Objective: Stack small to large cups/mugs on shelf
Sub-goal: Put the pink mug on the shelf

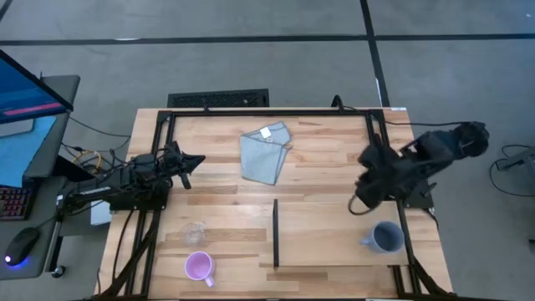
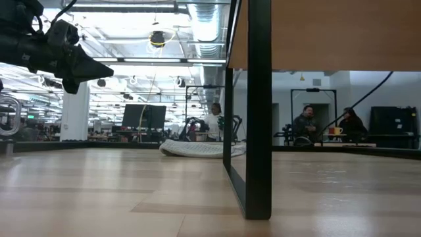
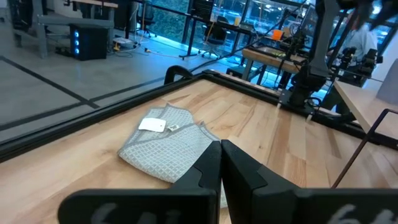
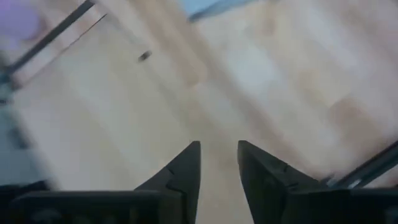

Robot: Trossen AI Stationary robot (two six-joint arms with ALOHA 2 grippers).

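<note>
The grey-blue mug (image 1: pixel 386 237) stands on the light-wood shelf (image 1: pixel 330 238) near its right end. The shelf's black divider strip (image 1: pixel 276 232) runs along its left end. The pink-purple mug (image 1: pixel 198 267) and the clear cup (image 1: pixel 194 232) stand on the table left of the shelf, near the front edge. My right gripper (image 1: pixel 359 203) is open and empty above the shelf's far right part, just beyond the grey-blue mug; it also shows in the right wrist view (image 4: pixel 219 155). My left gripper (image 1: pixel 196 160) is shut and empty at the table's left, pointing toward the cloth; it also shows in the left wrist view (image 3: pixel 221 150).
A folded light-blue cloth (image 1: pixel 266 153) lies at the far middle of the table and also shows in the left wrist view (image 3: pixel 171 146). A black frame (image 1: pixel 267 111) runs round the table's edges. People sit in the room beyond the table (image 2: pixel 306 125).
</note>
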